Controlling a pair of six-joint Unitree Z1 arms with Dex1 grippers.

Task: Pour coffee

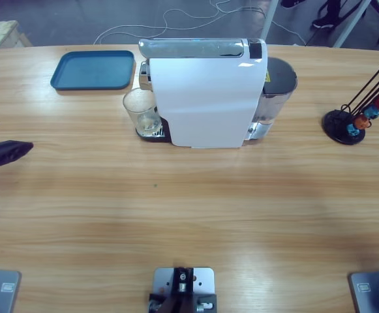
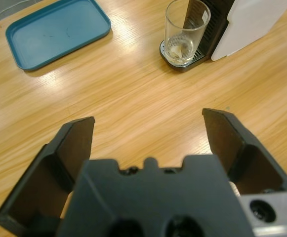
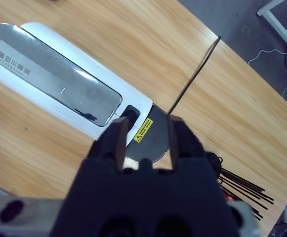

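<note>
White coffee machine [image 1: 205, 98] stands on the wooden table [image 1: 189, 208], near the far edge, silver top panel [image 3: 59, 81] along its upper side, grey water tank [image 1: 279, 85] at its right end in the high view. Clear glass tumbler [image 1: 141, 112] sits upright on the machine's dark drip tray [image 2: 182, 60], at the machine's left end, touching nothing else. The tumbler is empty, no coffee in it. Teal tray [image 1: 92, 70] lies flat to the left of the machine, well apart from the tumbler, near the table's far edge. Black capsule stand [image 1: 346, 125] with thin black rods sits at the right end of the table, red, blue and orange capsules [image 1: 370, 112] hung low on it.

Left hand [image 1: 3, 153] comes in at the left edge of the high view, low over bare table, well apart from the tumbler; its wrist view looks across the table toward tumbler and teal tray. Left hand [image 2: 153, 133] is released, jaws spread wide, nothing between them.

Right hand [image 3: 144, 136] hangs above the machine's tank end, looking down on the silver top panel and a yellow warning label [image 3: 143, 131]. Its jaws stand a small gap apart, gripping nothing. Right arm does not show in the high view.
</note>
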